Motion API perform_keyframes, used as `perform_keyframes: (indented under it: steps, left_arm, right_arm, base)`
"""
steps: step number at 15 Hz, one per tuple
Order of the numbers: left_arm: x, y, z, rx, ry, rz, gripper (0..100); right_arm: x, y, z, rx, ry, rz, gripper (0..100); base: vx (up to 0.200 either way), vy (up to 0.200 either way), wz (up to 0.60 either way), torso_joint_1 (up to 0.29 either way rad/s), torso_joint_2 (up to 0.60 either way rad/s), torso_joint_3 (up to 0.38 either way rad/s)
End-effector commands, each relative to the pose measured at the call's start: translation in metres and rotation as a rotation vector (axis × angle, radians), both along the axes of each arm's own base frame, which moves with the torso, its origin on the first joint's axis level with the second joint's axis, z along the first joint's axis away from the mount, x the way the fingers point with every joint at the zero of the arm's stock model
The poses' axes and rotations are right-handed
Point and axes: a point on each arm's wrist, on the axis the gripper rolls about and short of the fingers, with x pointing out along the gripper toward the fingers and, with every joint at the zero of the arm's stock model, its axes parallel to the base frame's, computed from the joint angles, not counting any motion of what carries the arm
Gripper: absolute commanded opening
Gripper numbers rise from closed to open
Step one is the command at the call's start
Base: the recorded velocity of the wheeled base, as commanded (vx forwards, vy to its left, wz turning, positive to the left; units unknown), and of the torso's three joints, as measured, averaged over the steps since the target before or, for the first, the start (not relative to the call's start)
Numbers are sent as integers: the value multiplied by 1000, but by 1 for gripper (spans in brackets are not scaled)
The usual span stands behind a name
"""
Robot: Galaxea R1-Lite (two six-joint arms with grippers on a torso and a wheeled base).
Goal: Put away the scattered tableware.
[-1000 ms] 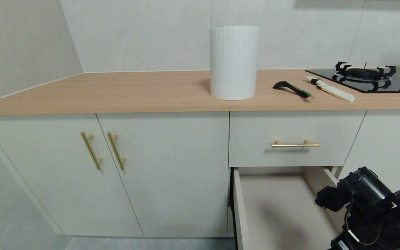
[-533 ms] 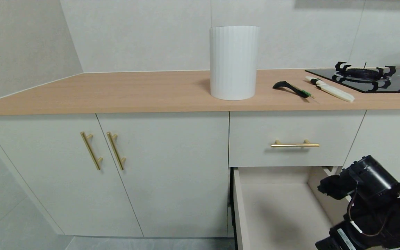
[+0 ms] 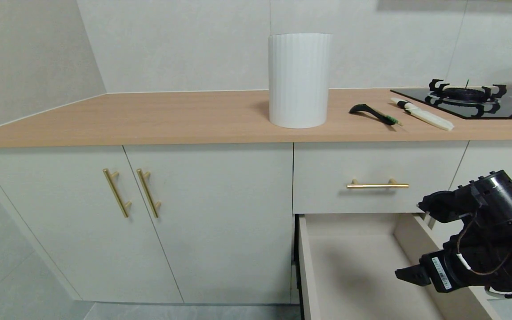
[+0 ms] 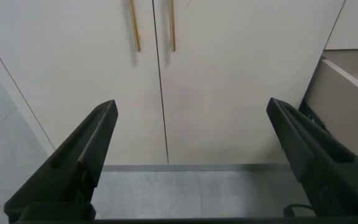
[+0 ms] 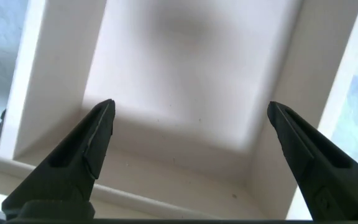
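1. Head view: the tabletop (image 3: 171,116) carries a white ribbed canister (image 3: 299,80). To its right lie the black ladle (image 3: 371,112) and the cream utensil (image 3: 422,114), flat, near each other but apart. The utensil's far end reaches the edge of the hob (image 3: 474,100). It might be a sheathed knife; can't tell from here.
2. Below the tabletop is a closed drawer (image 3: 327,178). Under that sits the open drawer (image 3: 306,266), pulled out, with my right arm (image 3: 482,240) at its right side.
3. Right wrist view adds the look down: my right claw (image 5: 190,109) is spread wide with nothing between the fingers, hanging above the open drawer's bare floor.
4. Left wrist view adds the low angle: my left claw (image 4: 191,106) is also wide and empty. It faces the cabinet doors (image 4: 229,81) just above the floor (image 4: 185,193), with a corner of the open drawer at the frame edge.
5. Versus 1.0 s ago: my right arm has lifted out of the drawer, up and to the right. The ladle, utensil, canister and drawer are unchanged, and the camera is steady.
6. Counts:
   - 2 tableware pieces, both on the tabletop
   - 1 canister
   - 2 drawers (1 open, 1 closed)
   - 2 cabinet doors
   - 3 gold handles (image 3: 378,185): one on the closed drawer, one on each door
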Motion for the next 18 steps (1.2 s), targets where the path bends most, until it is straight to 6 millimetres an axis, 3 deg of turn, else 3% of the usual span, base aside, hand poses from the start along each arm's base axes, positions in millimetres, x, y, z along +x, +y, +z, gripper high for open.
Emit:
perform_keyframes:
  steps: [1, 5, 9, 18]
  left_arm:
    - [0, 0, 0, 0, 0, 1, 100]
    - [0, 0, 0, 0, 0, 1, 100]
    - [0, 0, 0, 0, 0, 1, 100]
    - [0, 0, 0, 2, 0, 0, 100]
  right_arm:
    - [-1, -1, 1, 0, -4, -3, 100]
    - [-1, -1, 1, -3, -9, -5, 100]
    - [-1, -1, 0, -7, -4, -5, 100]
    - [-2, -1, -1, -9, -1, -4, 100]
  base:
    - [0, 0, 0, 0, 0, 0]
    - [0, 0, 0, 0, 0, 0]
    - [0, 0, 0, 68, -220, -226]
    - [0, 0, 0, 153, -482, -295]
